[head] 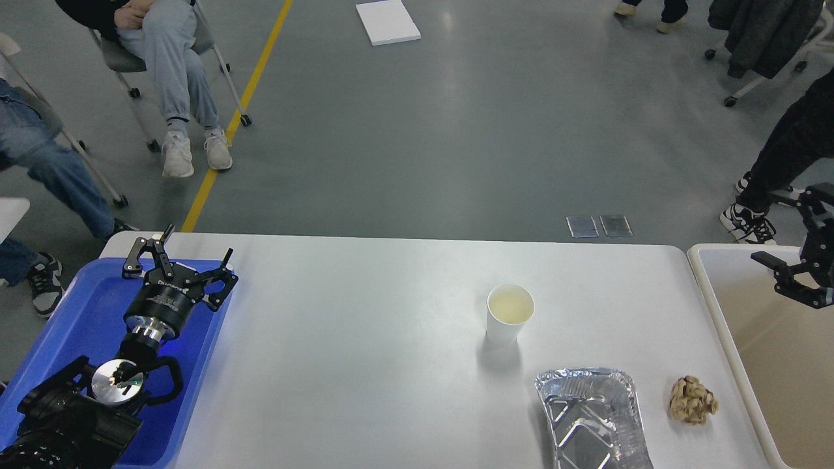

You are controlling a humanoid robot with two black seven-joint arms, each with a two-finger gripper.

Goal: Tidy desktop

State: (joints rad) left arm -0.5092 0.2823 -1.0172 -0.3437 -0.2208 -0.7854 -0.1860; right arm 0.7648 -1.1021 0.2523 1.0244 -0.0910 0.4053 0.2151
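Observation:
The white desktop (365, 371) holds a white paper cup (510, 315) with pale liquid, standing upright right of centre. An empty foil tray (591, 417) lies at the front right, with a crumpled brown paper ball (693, 400) just right of it. My left gripper (186, 251) is open and empty over the far corner of the blue tray (71, 319) at the left. My right gripper (782, 228) is open and empty at the right edge, above the far end of the cream bin (707, 286), well away from the cup.
The blue tray sits at the desktop's left end and the cream bin at its right end. People sit on chairs at the far left (163, 65) and stand at the far right (782, 156). A white board (387, 22) lies on the floor.

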